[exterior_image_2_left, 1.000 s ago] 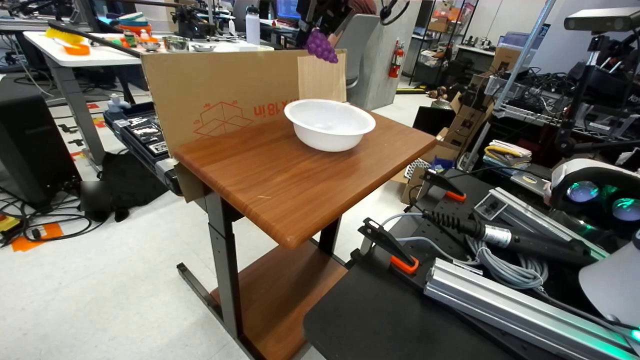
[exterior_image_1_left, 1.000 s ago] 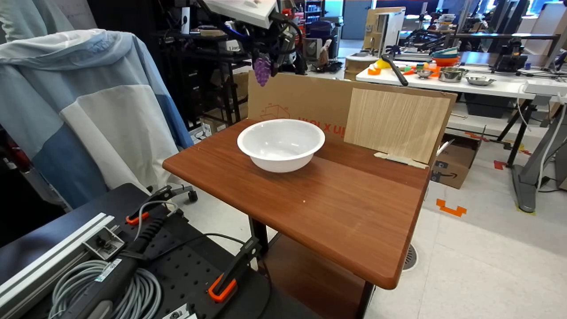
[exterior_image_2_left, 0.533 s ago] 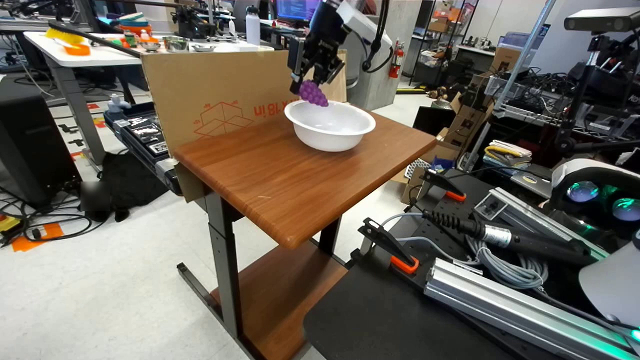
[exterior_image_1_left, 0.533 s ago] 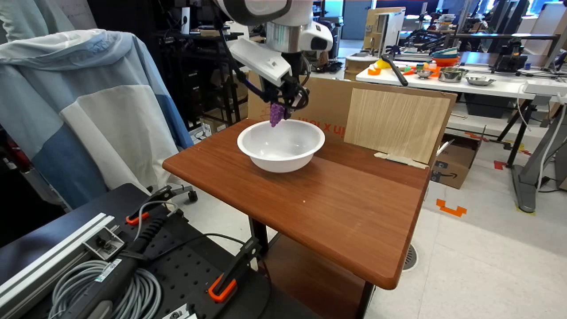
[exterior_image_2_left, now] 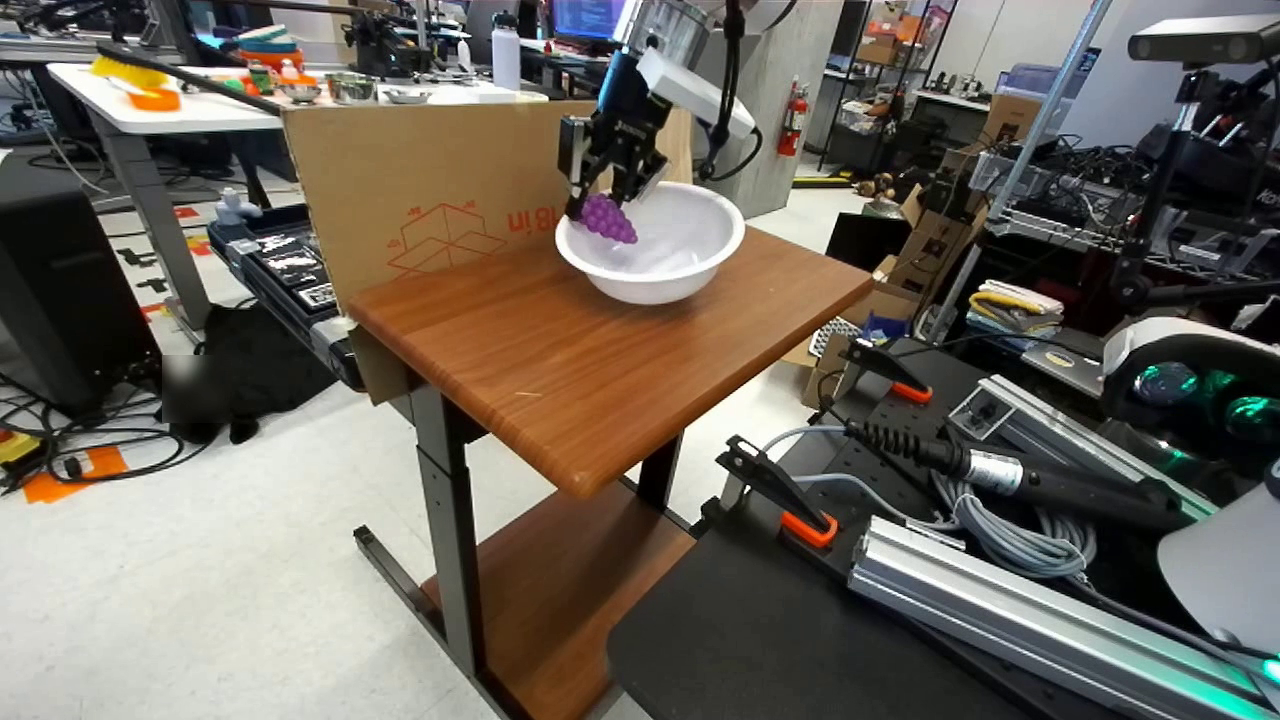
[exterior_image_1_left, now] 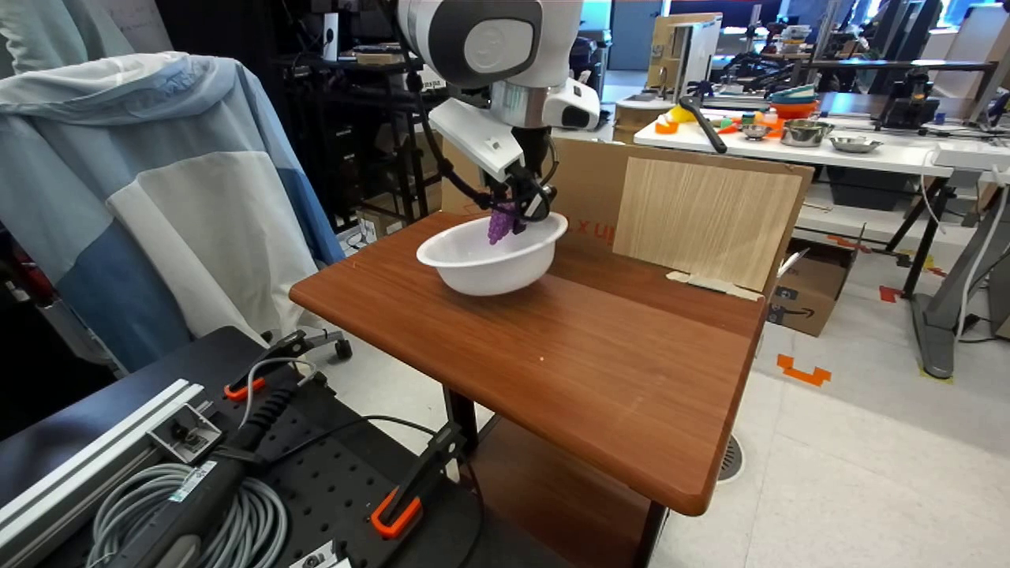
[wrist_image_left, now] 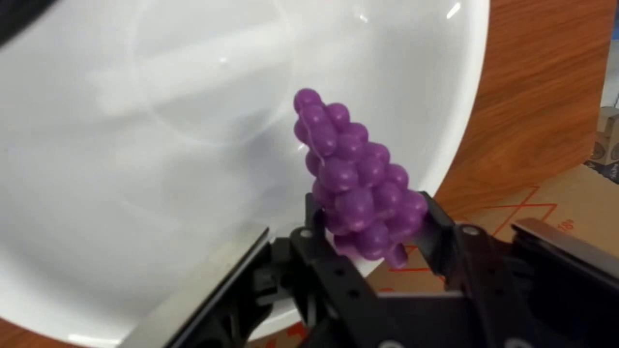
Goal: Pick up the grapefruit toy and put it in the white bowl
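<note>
A wide white bowl (exterior_image_1_left: pixel 485 276) sat on a brown wooden worktop (exterior_image_1_left: pixel 600 371), tipped so that its rim slanted. Just over the bowl's inner slope, near its rim, hung the toy grapes (exterior_image_2_left: pixel 610 222), a purple bunch of round, glossy beads. The tool (wrist_image_left: pixel 371 212) gripped the bunch at its thick end, a dark finger (wrist_image_left: pixel 437 224) against each side, while the narrow end pointed into the bowl. Whether grapes or tool touched the bowl could not be told. A white and dark robot arm (exterior_image_1_left: pixel 497 43) reached down above the bowl.

Behind the bowl, in both exterior views, stood an upright cardboard panel (exterior_image_2_left: pixel 450 165) with red printing, and a pale wooden board (exterior_image_1_left: pixel 706 217). Well beyond the bowl, a white table (exterior_image_2_left: pixel 205 120) carried small metal dishes (exterior_image_1_left: pixel 805 136). Nearer the viewer than the bowl, in an exterior view, lay a coil of grey cable (exterior_image_1_left: pixel 264 505).
</note>
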You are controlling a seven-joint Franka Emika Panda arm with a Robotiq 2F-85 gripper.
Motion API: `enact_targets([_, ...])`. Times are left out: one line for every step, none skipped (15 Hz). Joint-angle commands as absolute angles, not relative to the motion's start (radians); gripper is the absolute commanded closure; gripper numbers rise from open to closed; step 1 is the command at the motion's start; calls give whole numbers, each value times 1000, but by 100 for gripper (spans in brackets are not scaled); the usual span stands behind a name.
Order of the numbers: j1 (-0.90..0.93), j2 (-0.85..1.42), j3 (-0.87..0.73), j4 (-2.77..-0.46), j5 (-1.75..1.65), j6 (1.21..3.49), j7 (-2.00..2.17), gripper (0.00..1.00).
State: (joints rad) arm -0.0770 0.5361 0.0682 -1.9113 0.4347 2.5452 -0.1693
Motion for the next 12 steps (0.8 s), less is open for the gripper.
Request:
enact_targets([-99,499,87,-1919,421,2542,-151,21])
enact_targets([-100,486,89,-1928,423,2546,-155,13])
enact_targets([-99,470,89,-1941,422,2550,-158,7])
enact_targets([-97,452,87,-1956,420,2557,-159,0])
enact_targets([-97,432,88,-1972,422,2564,-165,0])
enact_targets([-99,408,93,-1991,430,2571,-173,0])
enact_targets([-104,367,104,-2021,444,2563,-190,0])
enact_targets([-102,334,107,-2045,446,2559,-195,0])
enact_targets([-95,295,107,-2075,450,2553,-181,0])
enact_targets([-88,398,93,-1981,428,2550,-166,0])
enact_targets([-85,366,95,-2005,430,2549,-167,0])
enact_targets([-82,341,95,-2026,432,2548,-168,0])
